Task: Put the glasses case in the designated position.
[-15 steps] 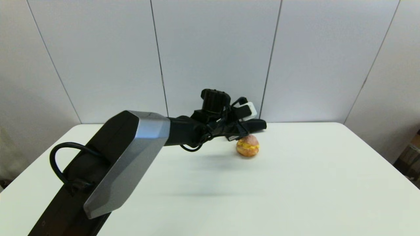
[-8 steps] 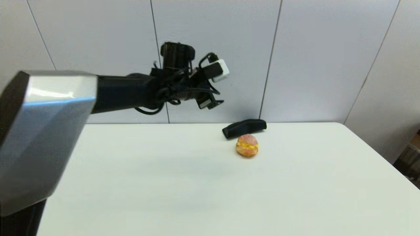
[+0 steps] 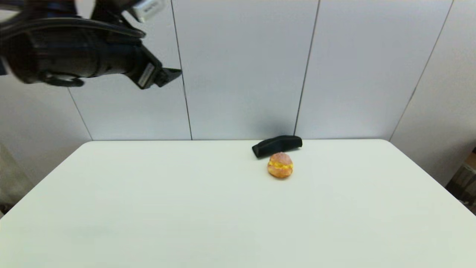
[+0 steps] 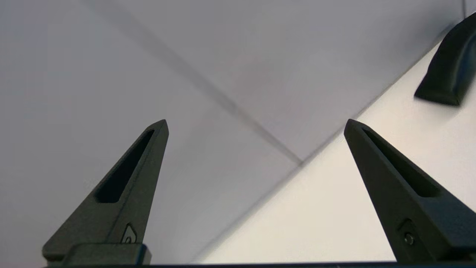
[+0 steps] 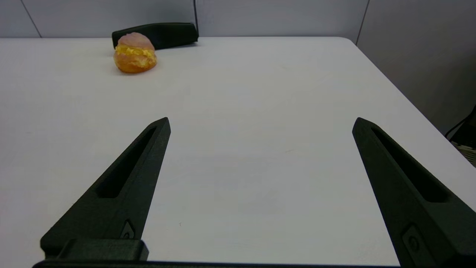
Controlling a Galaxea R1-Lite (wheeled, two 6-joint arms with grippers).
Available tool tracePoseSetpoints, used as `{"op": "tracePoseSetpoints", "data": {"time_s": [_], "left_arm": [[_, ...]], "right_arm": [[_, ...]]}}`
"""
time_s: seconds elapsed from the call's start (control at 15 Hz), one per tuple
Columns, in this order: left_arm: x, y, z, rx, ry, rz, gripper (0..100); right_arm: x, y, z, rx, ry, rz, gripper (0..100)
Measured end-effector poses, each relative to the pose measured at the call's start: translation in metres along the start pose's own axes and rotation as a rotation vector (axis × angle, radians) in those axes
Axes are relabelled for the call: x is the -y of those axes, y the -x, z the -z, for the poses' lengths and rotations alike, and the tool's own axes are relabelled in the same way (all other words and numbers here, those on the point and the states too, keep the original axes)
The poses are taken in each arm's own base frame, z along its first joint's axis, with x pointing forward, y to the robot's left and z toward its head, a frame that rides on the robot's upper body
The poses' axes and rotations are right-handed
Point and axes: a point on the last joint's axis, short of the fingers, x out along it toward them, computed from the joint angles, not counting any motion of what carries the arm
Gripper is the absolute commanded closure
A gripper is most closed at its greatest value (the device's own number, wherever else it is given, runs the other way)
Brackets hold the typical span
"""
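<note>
At the far edge of the white surface [image 3: 186, 208], close to the back wall, lies the glasses case [image 3: 277, 145], flat, with its long side running roughly along that edge. Just in front of it, touching or nearly so, sits the round pastry [image 3: 280, 165]; the right wrist view shows the pastry overlapping the case's tapered end, so I cannot tell whether a gap lies between them.

High above the surface's left side hangs the left pincer [image 4: 256, 124], its fingers spread wide and holding nothing, well apart from the case. The right pincer [image 5: 260, 124] hovers low over the near right part of the surface, likewise spread and empty.

Judging from this, the case appears already set down, and the step in hand is clearing the left arm away. Doing it well likely means keeping the arm high and away from the case, so that nothing nudges the case or rolls the pastry.

Counted: one glasses case, one pastry, two pincers, one surface.
</note>
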Motion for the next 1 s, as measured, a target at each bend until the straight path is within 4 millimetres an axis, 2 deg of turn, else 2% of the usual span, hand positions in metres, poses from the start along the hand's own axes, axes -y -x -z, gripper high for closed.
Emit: {"op": "tracePoseSetpoints", "data": {"time_s": [0.2, 0.47, 0.73, 1.0], "left_arm": [[-0.002, 0.078, 0.027, -0.029, 0.142, -0.06, 0], [0.021, 0.163, 0.078, 0.013, 0.267, -0.084, 0], [0.06, 0.221, 0.135, 0.067, 0.32, -0.064, 0], [0.095, 0.249, 0.178, 0.059, 0.391, -0.141, 0]], "right_arm": [[0.0, 0.0, 0.0, -0.001, 0.0, -0.001, 0], [0.0, 0.0, 0.0, 0.0, 0.0, 0.0, 0], [0.0, 0.0, 0.0, 0.0, 0.0, 0.0, 0], [0.0, 0.0, 0.0, 0.0, 0.0, -0.001, 0]]}}
